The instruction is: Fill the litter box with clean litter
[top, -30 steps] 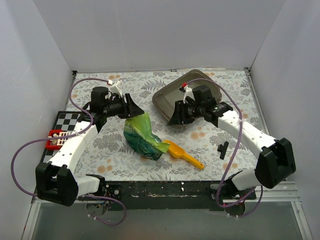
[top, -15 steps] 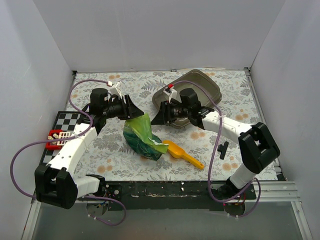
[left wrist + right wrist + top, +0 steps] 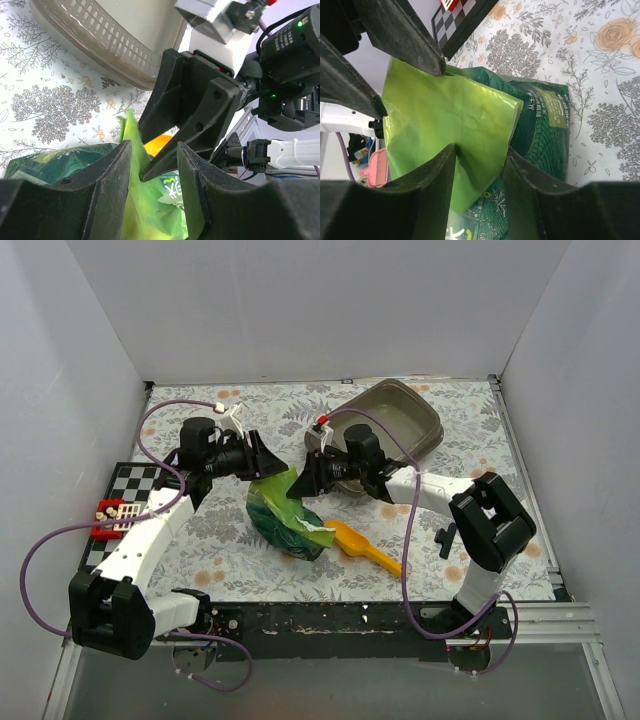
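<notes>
The grey-brown litter box (image 3: 400, 420) sits at the back right; its ribbed wall shows in the left wrist view (image 3: 100, 35). No clean litter is in view. A green glossy bag (image 3: 285, 515) stands mid-table with its light-green top flap (image 3: 450, 115) raised. My left gripper (image 3: 268, 462) is open, with the flap lying along one finger (image 3: 100, 200). My right gripper (image 3: 305, 478) faces it from the right, open, its fingers astride the flap's edge (image 3: 481, 150). A yellow-orange scoop (image 3: 365, 548) lies just right of the bag.
A chequered board (image 3: 130, 490) with a red block (image 3: 108, 518) lies at the left edge. A small black part (image 3: 446, 538) lies near the right arm. White walls close in the back and both sides. The two grippers nearly touch over the bag.
My right arm has swung left from over the litter box to the bag's top flap. The left gripper has stayed at the flap.
</notes>
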Robot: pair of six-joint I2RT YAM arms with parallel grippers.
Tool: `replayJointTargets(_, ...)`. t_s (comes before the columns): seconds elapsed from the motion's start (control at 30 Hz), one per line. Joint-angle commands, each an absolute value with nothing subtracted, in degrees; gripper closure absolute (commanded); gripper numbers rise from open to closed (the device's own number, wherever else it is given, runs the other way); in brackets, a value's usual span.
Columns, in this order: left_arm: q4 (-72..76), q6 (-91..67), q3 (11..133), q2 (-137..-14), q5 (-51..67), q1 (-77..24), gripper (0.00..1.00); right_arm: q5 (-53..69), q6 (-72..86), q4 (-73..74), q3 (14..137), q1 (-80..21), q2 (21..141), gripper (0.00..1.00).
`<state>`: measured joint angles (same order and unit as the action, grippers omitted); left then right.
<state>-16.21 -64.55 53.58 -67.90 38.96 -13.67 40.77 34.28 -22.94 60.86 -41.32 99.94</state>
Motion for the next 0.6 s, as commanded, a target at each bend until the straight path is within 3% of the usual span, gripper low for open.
replayJointTargets(0.0, -18.89, -65.48, 52.82, -65.66, 42.81, -14.41, 0.60, 42.63, 34.81, -28.65, 61.09, -42.19, 99.76, 0.61)
replayJointTargets(0.1, -19.68, -65.48, 53.52, -64.87, 40.53, -14.50, 0.60, 41.05, 31.31, -24.37, 61.69, -42.28, 97.74, 0.93)
replayJointTargets(0.13, -20.21, -65.57, 54.13, -64.25, 38.86, -14.50, 0.56, 39.57, 28.94, -21.47, 62.40, -42.28, 96.78, 0.99)
replayJointTargets(0.2, -21.61, -65.48, 55.63, -62.68, 35.52, -14.50, 0.44, 37.89, 25.94, -18.21, 62.93, -42.36, 94.32, 0.99)
replayJointTargets(0.37, -25.05, -64.69, 57.39, -58.81, 28.75, -14.50, 0.25, 35.51, 16.98, -6.01, 68.27, -42.36, 89.48, 0.99)
replayJointTargets(0.57, -22.86, -63.11, 54.94, -56.43, 33.03, -14.50, 0.13, 39.54, 5.29, 14.30, 80.58, -43.33, 90.61, 0.99)
